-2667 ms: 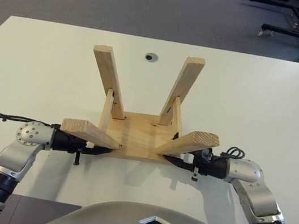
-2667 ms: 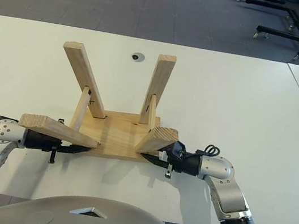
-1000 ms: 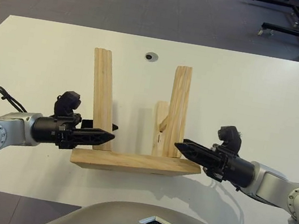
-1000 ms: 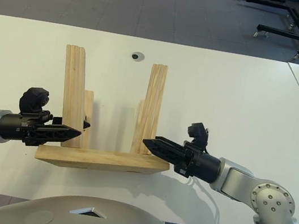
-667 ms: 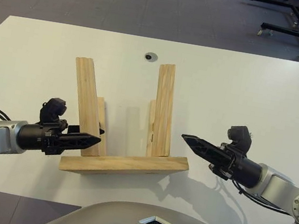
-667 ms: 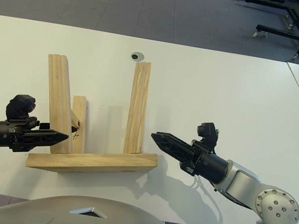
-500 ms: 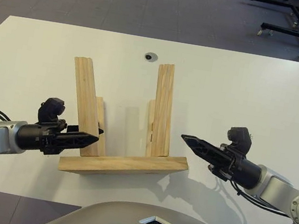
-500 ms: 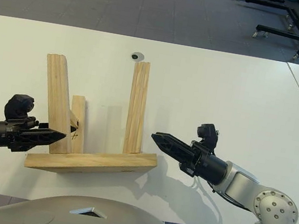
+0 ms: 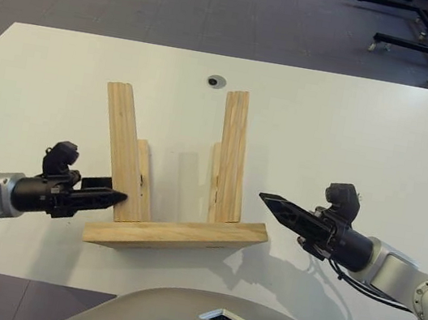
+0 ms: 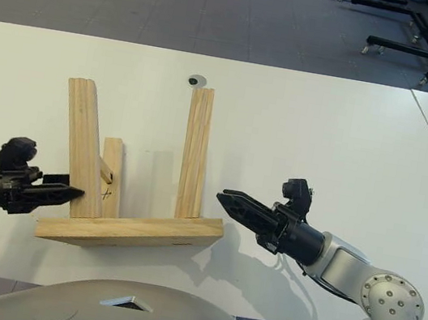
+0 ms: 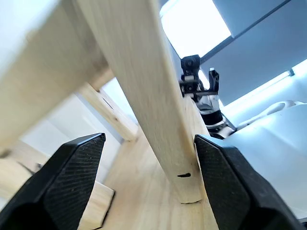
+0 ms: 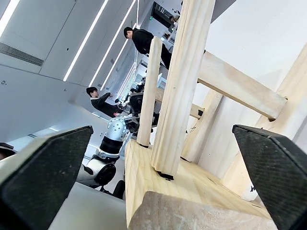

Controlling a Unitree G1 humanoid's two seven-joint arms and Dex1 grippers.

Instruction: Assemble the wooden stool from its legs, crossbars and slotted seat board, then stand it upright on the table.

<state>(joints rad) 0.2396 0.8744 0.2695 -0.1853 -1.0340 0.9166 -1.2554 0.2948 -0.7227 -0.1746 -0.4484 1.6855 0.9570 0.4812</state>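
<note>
**A:** Where's the pale wooden stool (image 9: 182,204)?

**B:** On its side on the white surface (image 9: 348,141). The seat board (image 9: 177,233) stands on edge at the near side, with the legs (image 9: 229,150) pointing far.

**A:** And the arms?

**B:** The left end effector (image 9: 113,195) is partly open, tips at the left leg. The right end effector (image 9: 272,203) is wide open, just right of the board and not touching it.

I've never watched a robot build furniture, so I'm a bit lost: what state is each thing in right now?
Stool: assembled, lying on its side on the table, not yet upright.
Left gripper: jaws open, with a leg between them, not clamped.
Right gripper: jaws open, clear of the stool.
</note>
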